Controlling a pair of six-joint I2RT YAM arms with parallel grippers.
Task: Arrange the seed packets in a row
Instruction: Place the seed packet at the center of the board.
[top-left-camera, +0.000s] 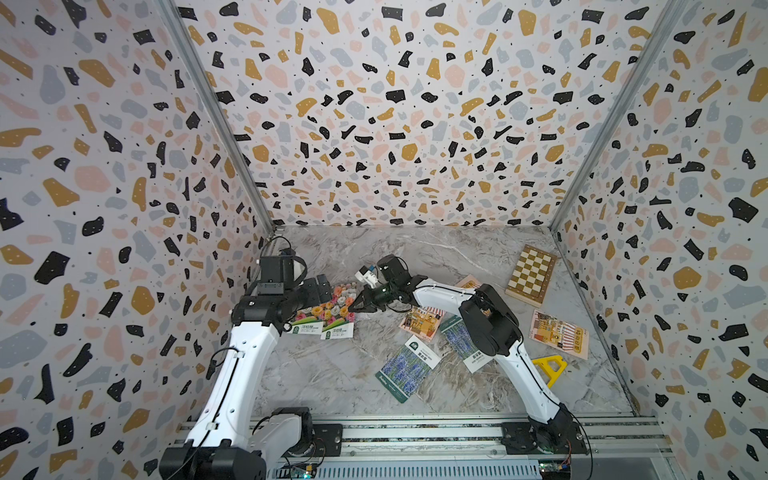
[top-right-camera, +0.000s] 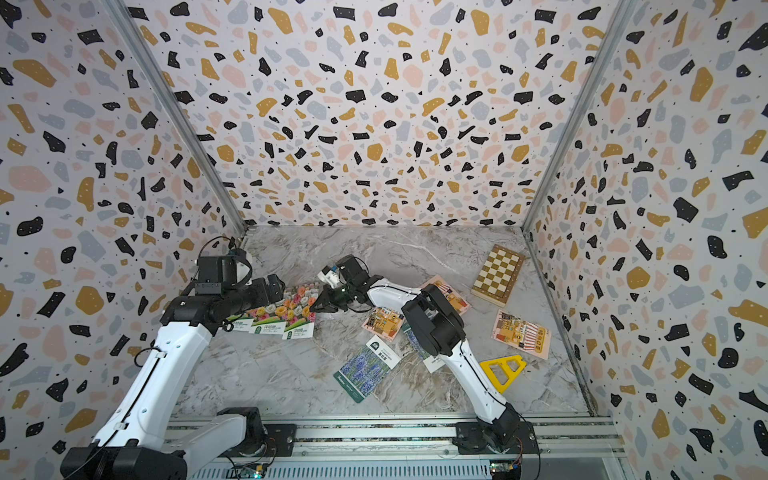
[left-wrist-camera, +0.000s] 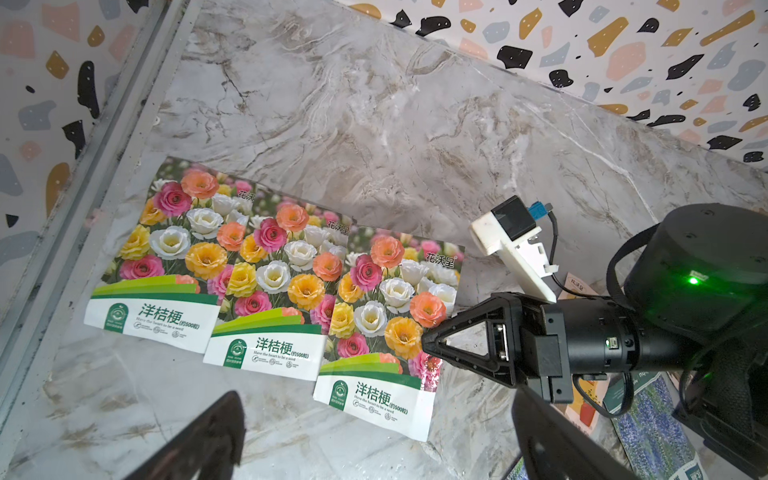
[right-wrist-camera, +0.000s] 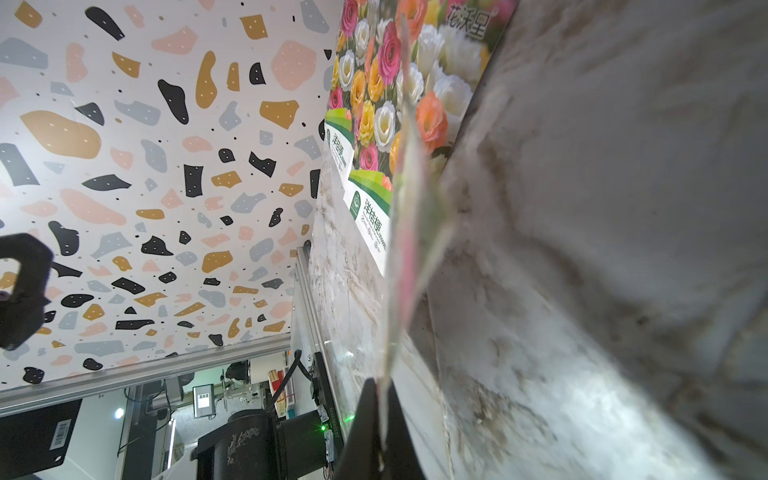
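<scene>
1. Flower packets (left-wrist-camera: 266, 282), three: overlapping in a line on the table (left-wrist-camera: 374, 124), near the left wall.
2. Right gripper (left-wrist-camera: 428, 343): clamped on the end packet (left-wrist-camera: 386, 291), at its edge.
3. Left gripper (top-left-camera: 318, 286): wide open above the line.
4. Lavender packets (top-left-camera: 406, 368), shop packets (top-left-camera: 559, 338): scattered apart, right.

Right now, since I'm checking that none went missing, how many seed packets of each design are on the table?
Flower packets: 3
Lavender packets: 2
Awning packets: 3
Total: 8
</scene>
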